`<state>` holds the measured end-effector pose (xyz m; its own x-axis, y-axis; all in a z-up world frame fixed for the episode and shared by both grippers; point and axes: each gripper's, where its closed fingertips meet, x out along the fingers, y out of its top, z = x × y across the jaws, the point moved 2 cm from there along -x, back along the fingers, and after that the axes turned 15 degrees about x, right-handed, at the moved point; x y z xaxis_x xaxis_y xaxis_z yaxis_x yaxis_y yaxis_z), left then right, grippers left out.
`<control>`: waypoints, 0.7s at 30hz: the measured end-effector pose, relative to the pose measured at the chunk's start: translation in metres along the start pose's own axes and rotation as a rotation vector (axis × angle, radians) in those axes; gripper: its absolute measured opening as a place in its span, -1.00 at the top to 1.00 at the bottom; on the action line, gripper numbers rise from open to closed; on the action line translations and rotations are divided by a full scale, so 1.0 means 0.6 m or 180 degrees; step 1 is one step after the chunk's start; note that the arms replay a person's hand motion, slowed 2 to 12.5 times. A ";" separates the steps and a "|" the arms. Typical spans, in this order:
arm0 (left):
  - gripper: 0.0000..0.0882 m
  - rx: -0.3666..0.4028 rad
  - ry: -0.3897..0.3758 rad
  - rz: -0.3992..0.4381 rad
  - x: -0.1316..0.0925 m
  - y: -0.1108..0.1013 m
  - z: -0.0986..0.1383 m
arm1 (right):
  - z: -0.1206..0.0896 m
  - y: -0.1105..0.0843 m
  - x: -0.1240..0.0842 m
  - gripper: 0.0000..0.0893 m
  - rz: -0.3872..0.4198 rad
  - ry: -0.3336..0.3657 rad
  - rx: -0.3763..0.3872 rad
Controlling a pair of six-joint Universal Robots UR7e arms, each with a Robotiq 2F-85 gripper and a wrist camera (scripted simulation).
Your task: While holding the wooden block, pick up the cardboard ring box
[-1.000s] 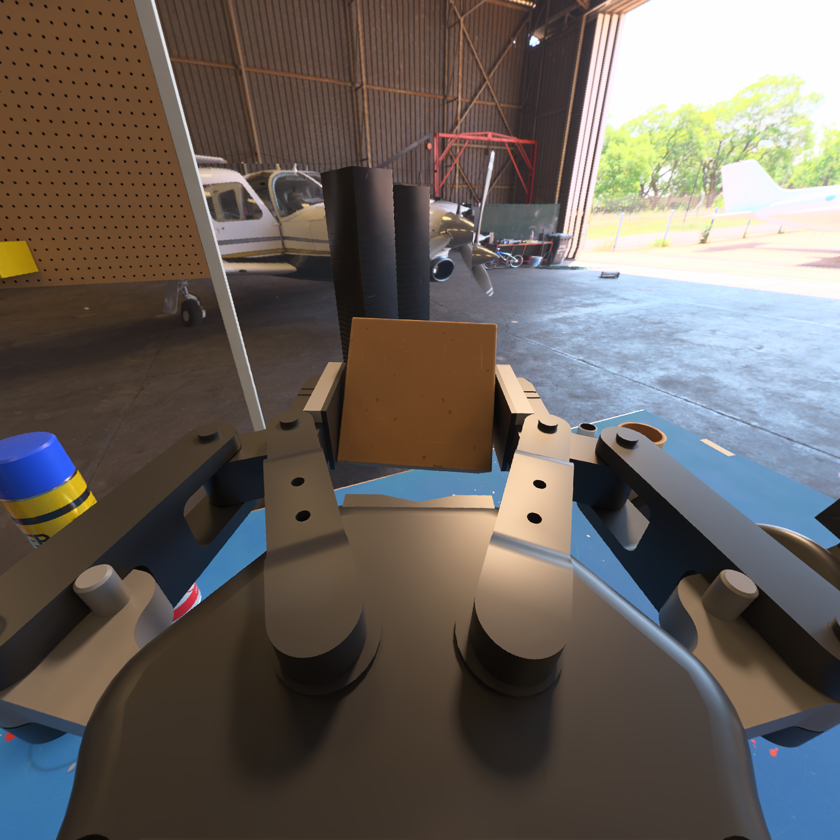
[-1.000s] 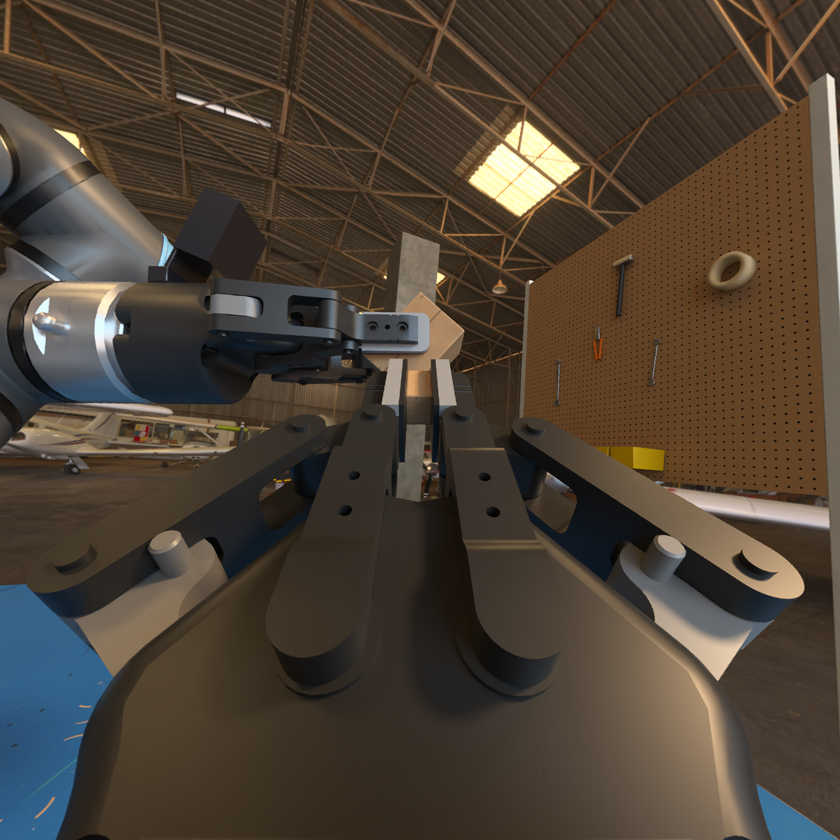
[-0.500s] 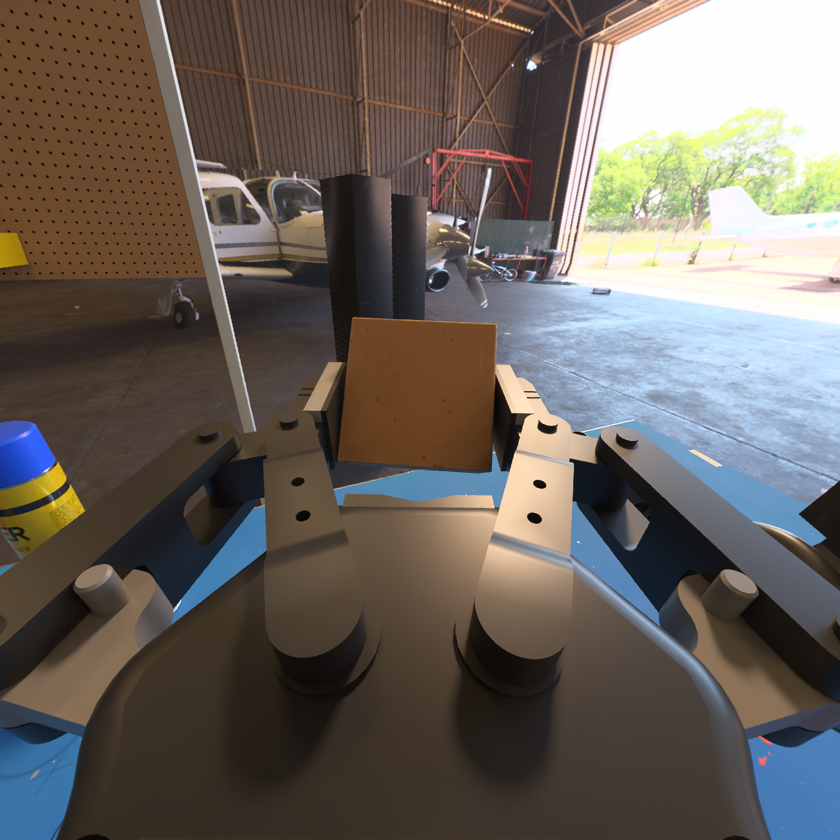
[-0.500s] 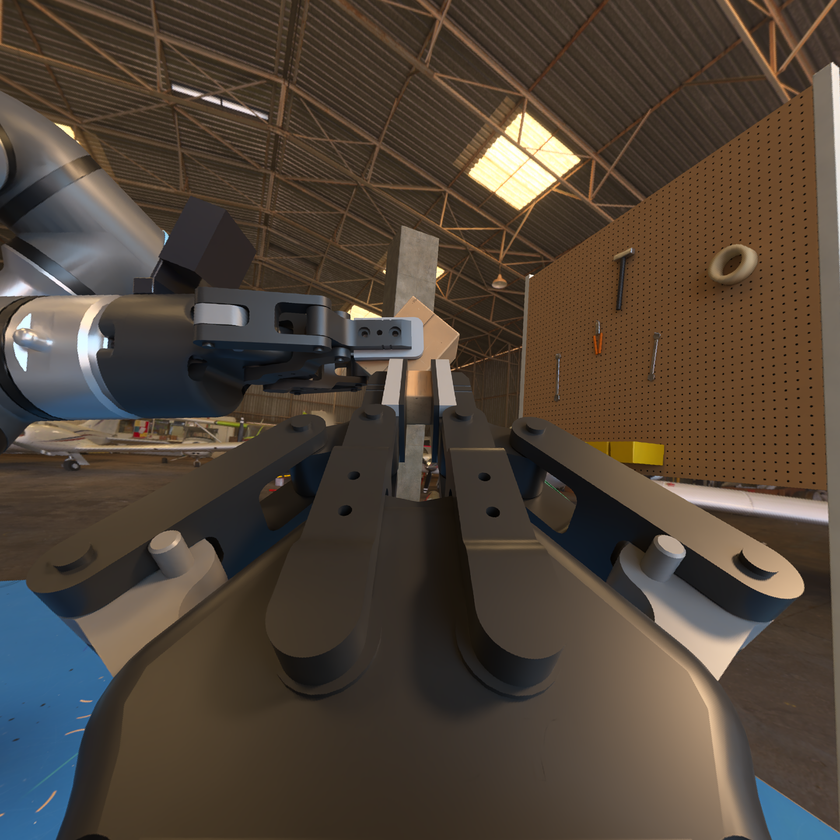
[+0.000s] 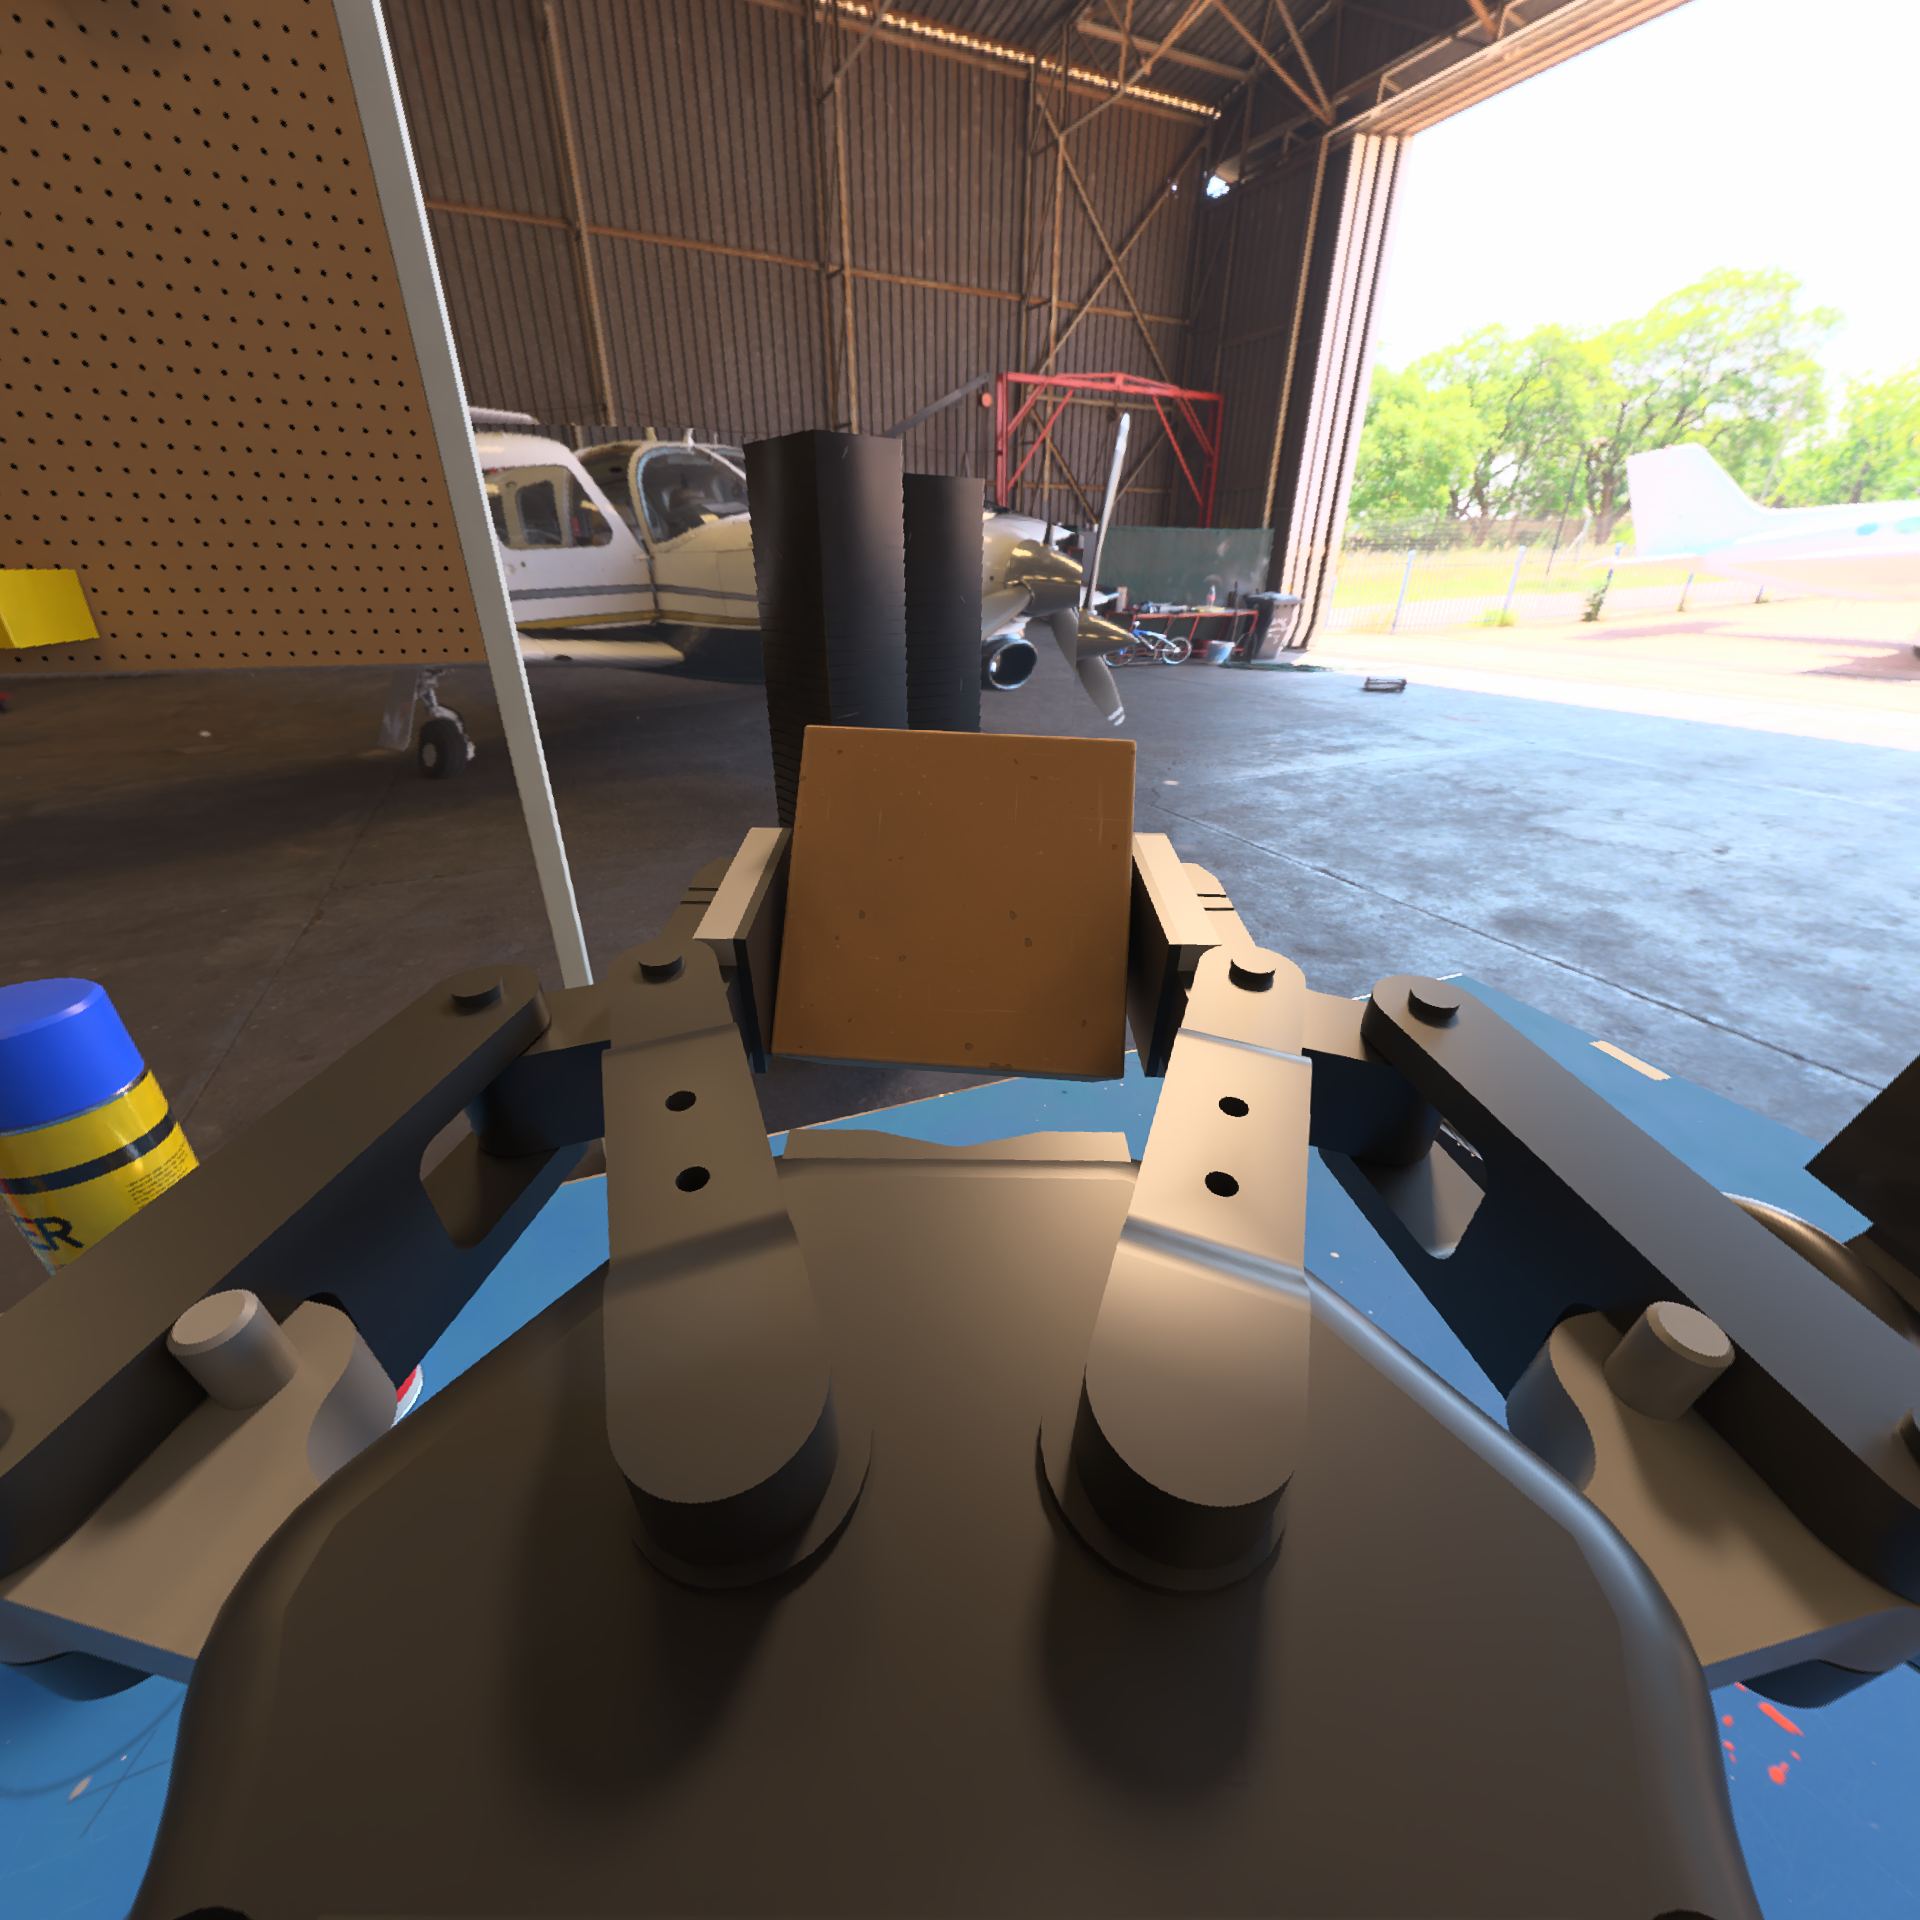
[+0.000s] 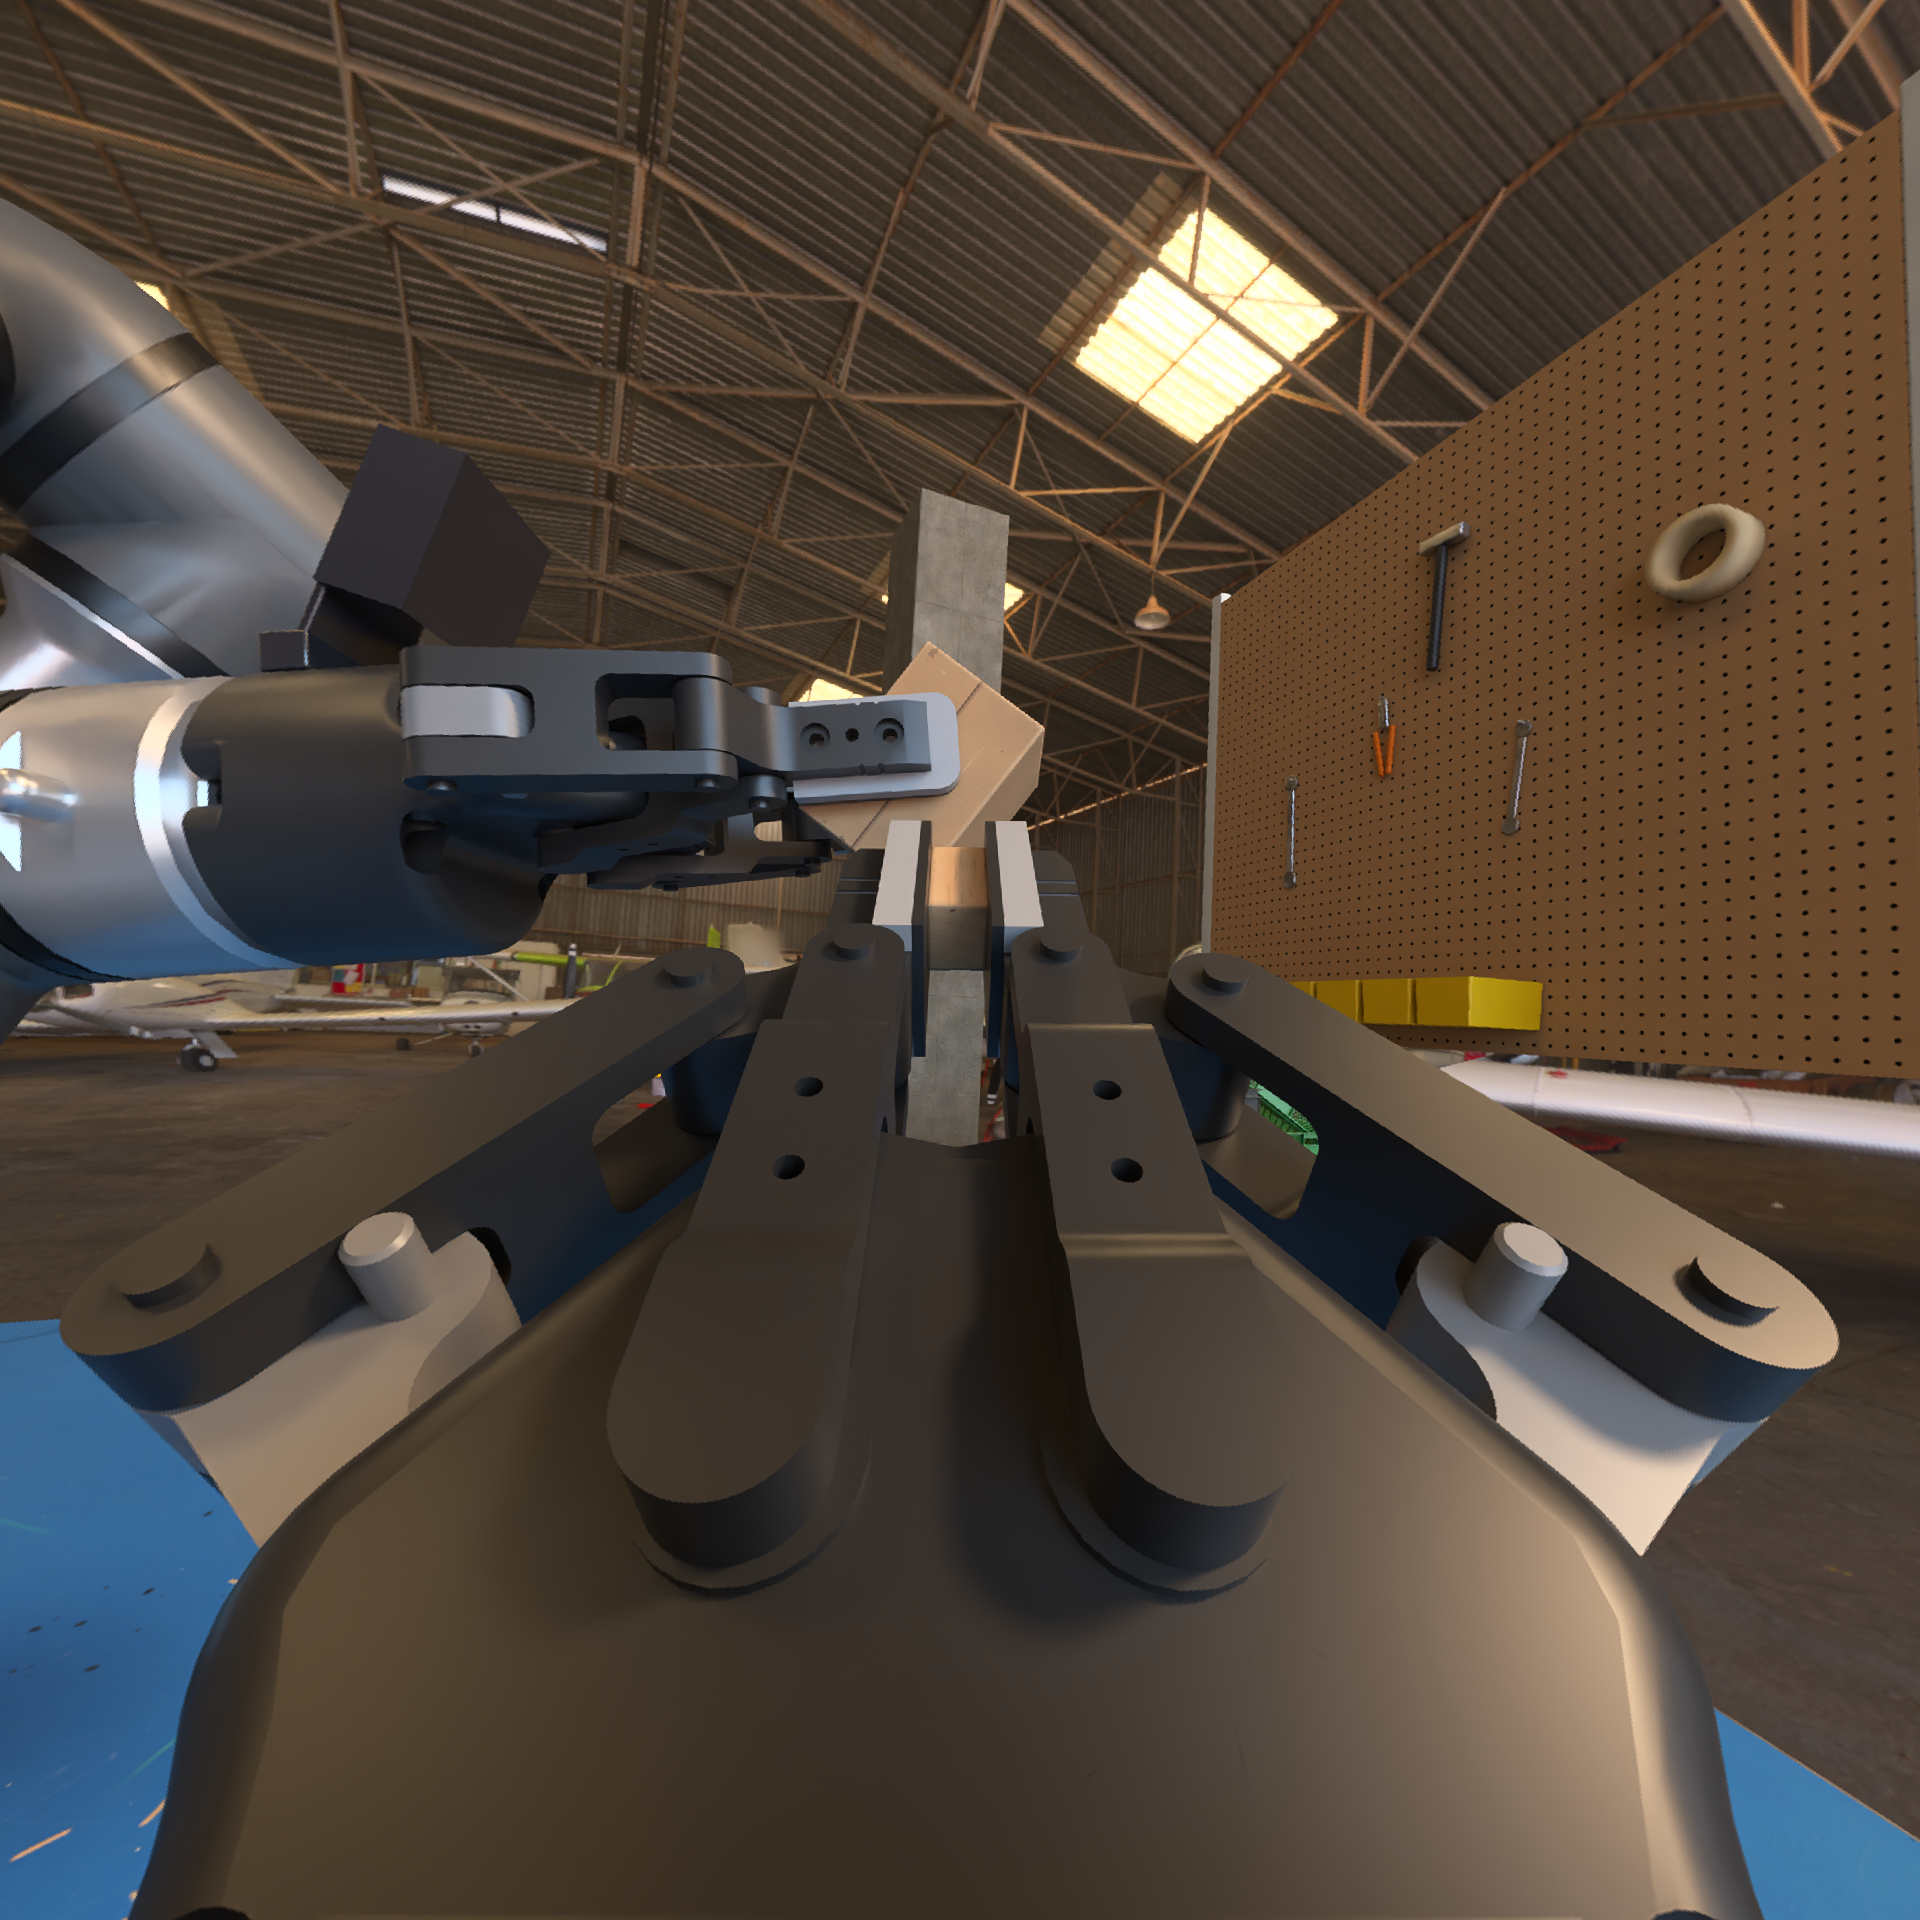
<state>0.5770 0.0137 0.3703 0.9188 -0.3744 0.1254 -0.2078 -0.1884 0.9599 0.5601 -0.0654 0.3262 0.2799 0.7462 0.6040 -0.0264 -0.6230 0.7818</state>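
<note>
Claws [image 5: 954, 914] [image 6: 956, 878] clamped on cardboard ring box [image 5: 951, 899] and wooden block [image 6: 956, 878].

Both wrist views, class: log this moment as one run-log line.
left gripper: shut on cardboard ring box, lifted | right gripper: shut on wooden block | table: below | spray can: standing

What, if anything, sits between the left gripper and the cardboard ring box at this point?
Nothing visible. The cardboard ring box is already clamped between the fingers of the left gripper, lifted off the blue table, so no gap is left for anything to intrude. The right gripper is shut on the wooden block close by.
</note>
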 end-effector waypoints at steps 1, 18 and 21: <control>-0.20 0.0006 0.0002 0.0001 0.000 0.000 0.001 | 0.000 0.000 0.000 0.80 -0.0002 -0.0002 0.0003; -0.20 0.0084 0.0045 0.0086 -0.003 0.003 0.005 | 0.000 0.002 0.000 0.80 -0.0024 -0.0001 0.0087; -0.20 0.0109 0.0057 0.0118 -0.004 0.005 0.005 | -0.001 0.003 0.001 0.80 -0.0033 -0.0002 0.0100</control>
<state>0.5732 0.0113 0.3719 0.9160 -0.3655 0.1655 -0.2529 -0.2057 0.9454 0.5598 -0.0659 0.3278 0.2807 0.7525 0.5957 0.0067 -0.6222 0.7828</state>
